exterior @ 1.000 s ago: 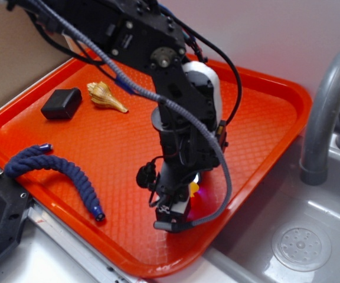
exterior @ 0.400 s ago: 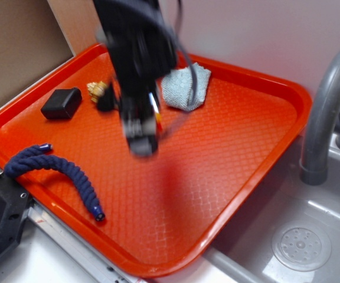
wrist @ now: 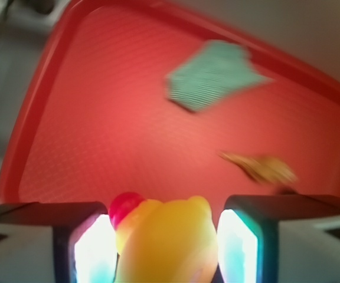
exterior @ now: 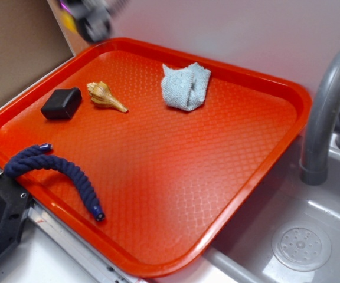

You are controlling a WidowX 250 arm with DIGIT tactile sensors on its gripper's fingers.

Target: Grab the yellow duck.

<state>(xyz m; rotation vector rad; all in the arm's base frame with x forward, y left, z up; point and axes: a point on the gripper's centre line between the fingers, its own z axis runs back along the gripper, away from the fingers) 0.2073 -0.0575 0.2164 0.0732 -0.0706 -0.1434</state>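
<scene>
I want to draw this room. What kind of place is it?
Probably a kitchen sink area, maybe a pretend one: a grey faucet curves over a sink basin with a round drain, and an orange tray sits beside it.

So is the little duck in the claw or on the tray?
In the claw: the yellow duck sits between the gripper fingers, above the orange tray.

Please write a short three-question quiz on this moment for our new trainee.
1. True or false: the yellow duck lies on the orange tray.
2. What does the end effector hold? A) seashell B) duck C) rope
3. Fill in: the black block sits beside the ____.

Key:
1. False; it sits between the end effector's fingers, above the tray.
2. B.
3. Seashell. The grey cloth and blue rope lie elsewhere on the tray.
</scene>
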